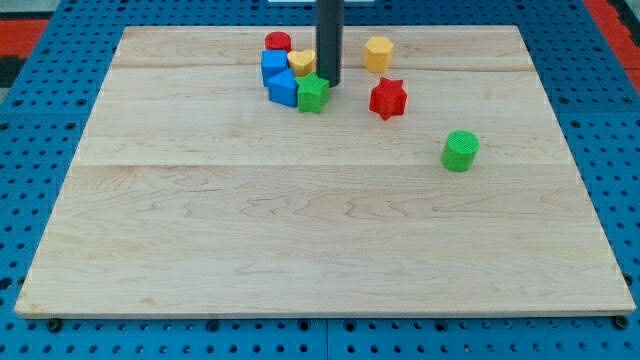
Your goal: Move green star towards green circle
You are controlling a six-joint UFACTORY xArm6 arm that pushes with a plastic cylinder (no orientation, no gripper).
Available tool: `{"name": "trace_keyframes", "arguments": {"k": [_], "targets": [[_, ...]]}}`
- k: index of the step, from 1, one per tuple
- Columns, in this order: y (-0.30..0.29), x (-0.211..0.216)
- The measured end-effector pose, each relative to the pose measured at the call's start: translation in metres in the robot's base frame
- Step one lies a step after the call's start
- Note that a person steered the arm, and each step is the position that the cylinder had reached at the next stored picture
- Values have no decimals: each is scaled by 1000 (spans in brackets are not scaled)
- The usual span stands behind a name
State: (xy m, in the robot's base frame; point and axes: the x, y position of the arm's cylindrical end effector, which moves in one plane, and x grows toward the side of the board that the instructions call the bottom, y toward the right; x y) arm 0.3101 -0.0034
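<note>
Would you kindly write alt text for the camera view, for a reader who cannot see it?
My tip rests just above-right of the green star block, which sits among blue, yellow and red blocks; the green circle block lies apart, lower right on the wooden board.

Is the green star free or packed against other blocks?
Packed: the green star touches the blue block, with my tip at its upper right.

My rod [329, 40] is cut off by the view's top edge, so I can't see the arm above it. It hides part of the yellow block [302, 62] — a heart. The red circle [278, 42] is partly hidden behind the blue blocks [278, 78] — a cube and a triangle.
</note>
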Motion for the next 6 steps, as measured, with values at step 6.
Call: {"name": "trace_keyframes", "arguments": {"k": [6], "targets": [[24,94]]}}
